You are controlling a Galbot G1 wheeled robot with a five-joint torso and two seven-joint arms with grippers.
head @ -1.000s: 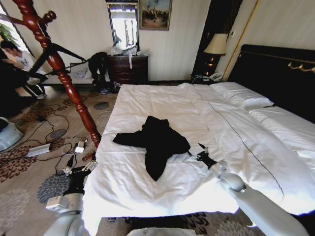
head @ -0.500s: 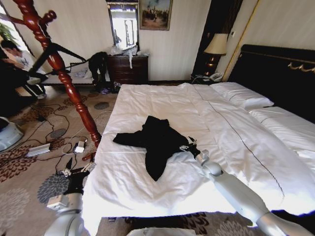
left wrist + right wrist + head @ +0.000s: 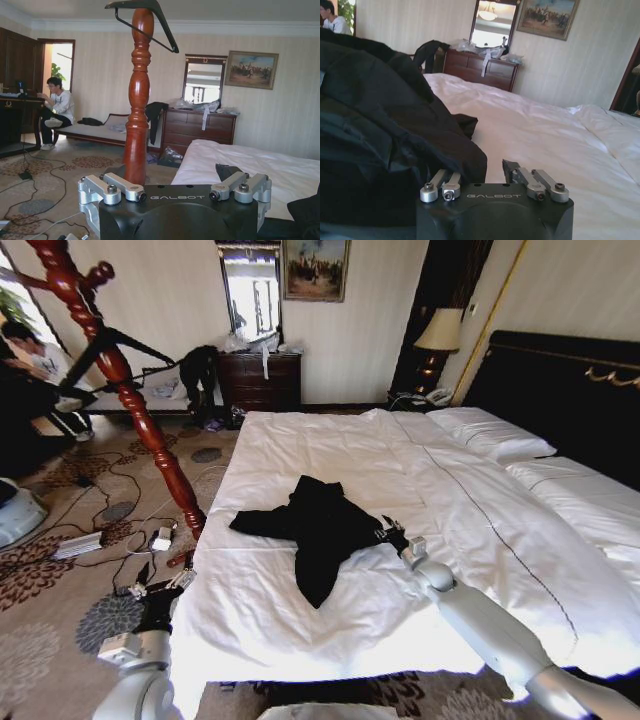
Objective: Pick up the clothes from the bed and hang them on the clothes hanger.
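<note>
The clothes, one black coat (image 3: pixel 320 528), lie crumpled near the middle of the bed's (image 3: pixel 330 445) white duvet. My right gripper (image 3: pixel 391 534) rests low on the duvet at the coat's right edge. In the right wrist view the gripper (image 3: pixel 481 173) is partly closed, one finger (image 3: pixel 439 181) touching the coat's (image 3: pixel 380 130) hem and the other over bare sheet. The black clothes hanger (image 3: pixel 118 344) hangs on the red wooden stand left of the bed, and it tops the post in the left wrist view (image 3: pixel 149 17). My left gripper (image 3: pixel 162 592) hangs open beside the bed's left edge, holding nothing.
The red turned coat stand (image 3: pixel 150 435) stands on the carpet by the bed's left side. Cables and a power strip (image 3: pixel 80 543) lie on the floor there. A dresser (image 3: pixel 262 380) and a bench with a dark garment (image 3: pixel 200 368) stand by the far wall.
My right gripper has slid across the duvet toward the coat and now sits at its right edge. The left arm has barely moved.
</note>
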